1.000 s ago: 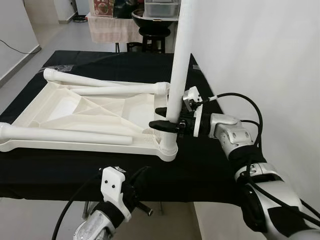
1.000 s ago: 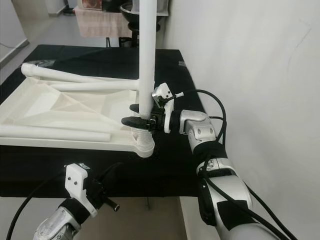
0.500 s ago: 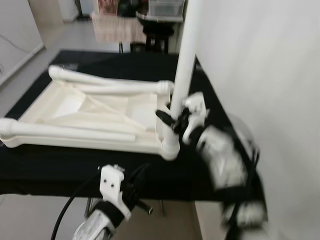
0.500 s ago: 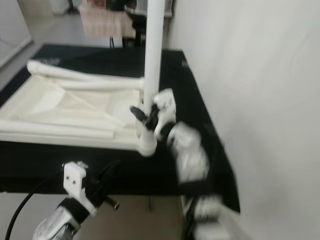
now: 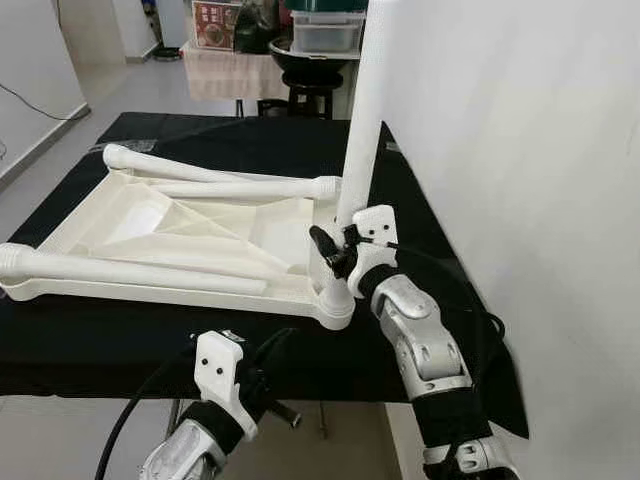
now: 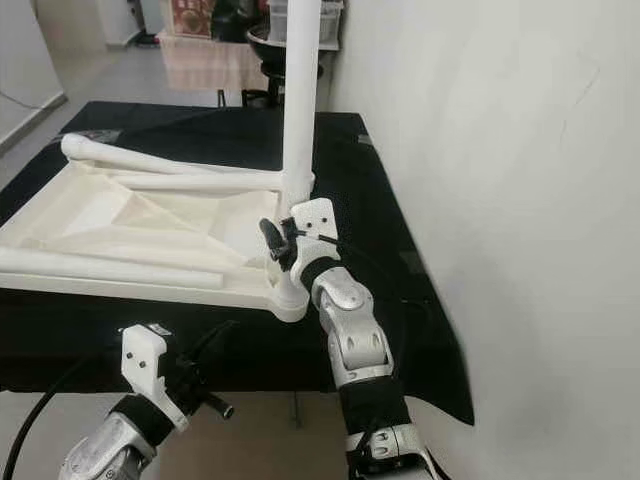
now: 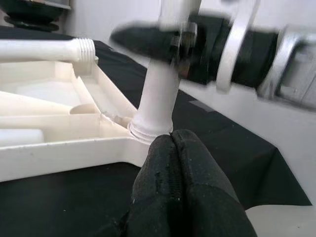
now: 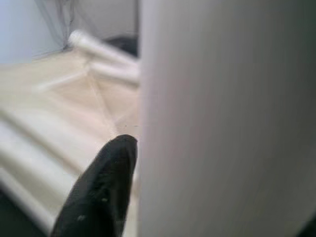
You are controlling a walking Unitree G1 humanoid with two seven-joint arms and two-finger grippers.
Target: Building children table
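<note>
A white children's table top [image 5: 150, 215] lies upside down on the black-covered table [image 5: 100, 340]. One white leg [image 5: 358, 150] stands upright in its near right corner socket [image 5: 337, 298]. My right gripper [image 5: 335, 250] is shut on this leg just above the socket, with one black finger [image 8: 98, 192] against the leg's side. Three more legs lie along the top, one near the front [image 5: 130, 270] and two at the back [image 5: 220, 182]. My left gripper [image 7: 173, 148] is shut on nothing, low in front of the table edge and pointing at that corner.
A white wall [image 5: 520, 150] runs close along the table's right side. A black stool [image 5: 305, 65] and a cloth-covered stand [image 5: 225, 70] sit beyond the far edge. Grey floor [image 5: 60, 110] lies to the left.
My right arm has swung down: its forearm lay level from the right and now rises from below. The gripper stays on the upright leg. The camera has shifted slightly.
</note>
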